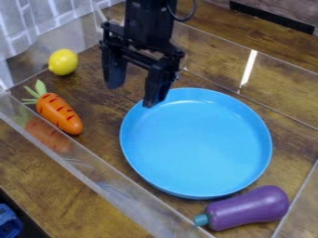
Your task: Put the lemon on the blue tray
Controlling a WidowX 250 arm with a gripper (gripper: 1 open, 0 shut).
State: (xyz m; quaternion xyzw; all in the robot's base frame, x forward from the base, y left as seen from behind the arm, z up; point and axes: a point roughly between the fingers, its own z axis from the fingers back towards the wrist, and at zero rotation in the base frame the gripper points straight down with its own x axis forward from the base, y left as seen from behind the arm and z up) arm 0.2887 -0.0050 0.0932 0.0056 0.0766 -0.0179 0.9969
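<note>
Lying on the dark wooden surface point(74, 177), inside clear acrylic walls point(93, 167): four items and one arm. Sitting at far left near the back wall, a small round yellow lemon point(62, 61), resting on the wood, untouched, well apart from everything else. Lying in front of the lemon along the left wall, an orange toy carrot point(58, 113) with green top, pointing its leafy end toward the back. Occupying the centre and right, a large round blue tray point(196, 141), shallow with raised rim, holding nothing. Resting at the front right corner, just beside the tray's rim, a purple toy eggplant point(245, 207) with green stem end facing left. Hanging over the back centre, a black pincer point(138, 85), pointing down with its two fingers point(156, 88) standing wide apart and gripping nothing; hovering between lemon and tray, right finger just at the tray's back-left rim. Showing on the wood at right, a bright streak of reflected light point(248, 67).
</note>
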